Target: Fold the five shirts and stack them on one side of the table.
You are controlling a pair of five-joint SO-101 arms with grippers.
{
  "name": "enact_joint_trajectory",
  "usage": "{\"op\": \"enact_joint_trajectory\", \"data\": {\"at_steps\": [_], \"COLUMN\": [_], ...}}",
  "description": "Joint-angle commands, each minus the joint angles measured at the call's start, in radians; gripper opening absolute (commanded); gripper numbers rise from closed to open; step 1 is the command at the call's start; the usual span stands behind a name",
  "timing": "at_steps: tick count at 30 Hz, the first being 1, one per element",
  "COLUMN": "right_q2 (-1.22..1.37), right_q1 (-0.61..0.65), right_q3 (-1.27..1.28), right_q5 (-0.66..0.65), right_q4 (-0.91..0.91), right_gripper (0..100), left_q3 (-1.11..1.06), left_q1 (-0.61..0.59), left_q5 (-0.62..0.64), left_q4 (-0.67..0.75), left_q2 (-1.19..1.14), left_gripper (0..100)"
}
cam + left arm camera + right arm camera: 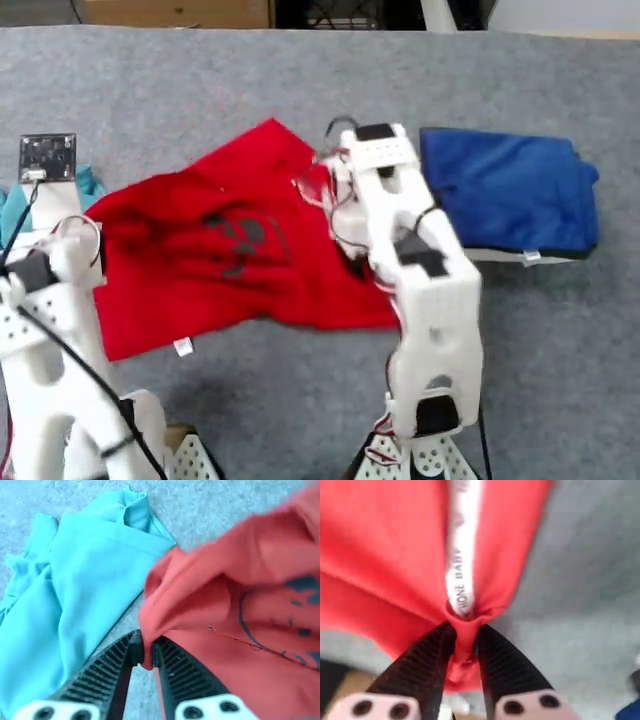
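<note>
At the middle of the grey counter lies the red shirt, loosely spread, and both arms have hold of it. The left gripper has its ribbed black fingers almost closed, pinching a thin fold of red cloth at the shirt's corner between the tips. The right gripper is clamped just as tightly on a bunch of red cloth, right beside the white neck label.

From above, the shirt's long axis runs across the counter from the left arm to the right arm. Its far edge rises to a point, a dark print sits on its middle, and a small white tag sticks out at its near edge. The folded blue shirt lies on the right side, just beside the right arm's wrist, with a strip of white under its near edge.

The left wrist view shows the teal shirt broad and crumpled on the counter, just beside the pinched red corner. From above it is a sliver at the left edge behind the left arm. The two grips are plain in the wrist views, while the high view gives the layout of the shirts.
</note>
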State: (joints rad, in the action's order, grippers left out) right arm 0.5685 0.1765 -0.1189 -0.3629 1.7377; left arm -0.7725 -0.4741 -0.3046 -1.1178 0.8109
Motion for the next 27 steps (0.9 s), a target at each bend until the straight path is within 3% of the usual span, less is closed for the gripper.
{"op": "enact_joint_trajectory", "data": {"at_steps": [1,7,12,14,22,27], "right_q2": [-0.305,-0.605,-0.728,-0.736,-0.633,-0.429], "right_q1": [-0.057,-0.147,-0.17,-0.169,-0.084,0.086], "right_q3": [0.282,0.559,0.49,0.424,0.143,0.019], "right_q5": [-0.178,-0.446,-0.45,-0.45,-0.279,-0.078], "right_q4": [0.023,0.021,0.021,0.023,0.023,0.003], "right_gripper": [1.4,4.3,23.9,25.2,5.6,8.6], "left_q3": [0.015,0.008,-0.007,-0.01,-0.021,-0.022], "left_q1": [-0.004,-0.004,-0.004,-0.004,-0.002,-0.004], "left_q5": [-0.012,-0.014,-0.014,-0.014,-0.014,-0.014], "left_q4": [-0.077,-0.175,-0.178,-0.178,-0.193,-0.192], "left_q2": [0.098,0.15,0.152,0.152,0.153,0.153], "left_gripper": [3,3,3,3,3,3]}}
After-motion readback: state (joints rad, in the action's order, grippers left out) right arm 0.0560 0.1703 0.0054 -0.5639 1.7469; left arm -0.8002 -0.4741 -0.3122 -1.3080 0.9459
